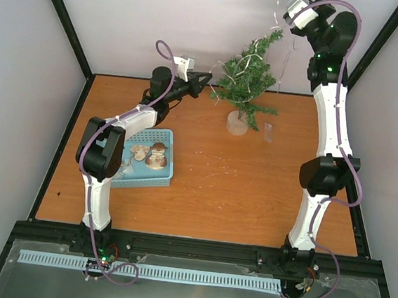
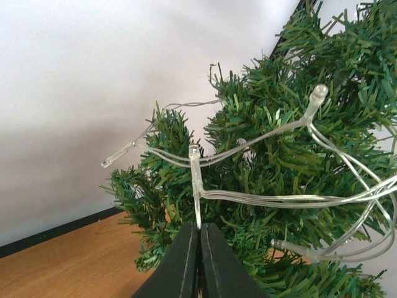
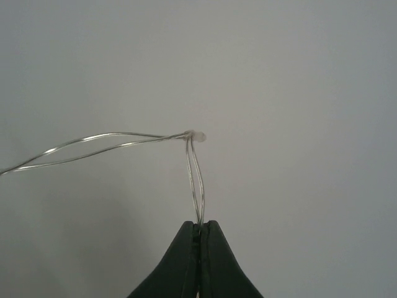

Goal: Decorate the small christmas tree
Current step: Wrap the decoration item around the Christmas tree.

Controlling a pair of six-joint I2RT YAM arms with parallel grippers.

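The small christmas tree (image 1: 247, 76) stands at the back of the table on a round pale base (image 1: 237, 122), leaning a little to the right. A clear string of lights (image 2: 279, 200) is draped over its green branches (image 2: 273, 155). My left gripper (image 2: 200, 226) is at the tree's left side (image 1: 206, 79), shut on a strand of the string just below a small bulb. My right gripper (image 3: 200, 223) is raised high above the tree's right side (image 1: 291, 1), shut on a doubled wire (image 3: 196, 180) of the same string, which hangs down from it toward the tree.
A blue basket (image 1: 168, 161) holding a few brownish ornaments sits on the left of the wooden table, beside my left arm. A small clear piece (image 1: 267, 132) lies right of the tree's base. White walls and black frame posts close in the back and sides.
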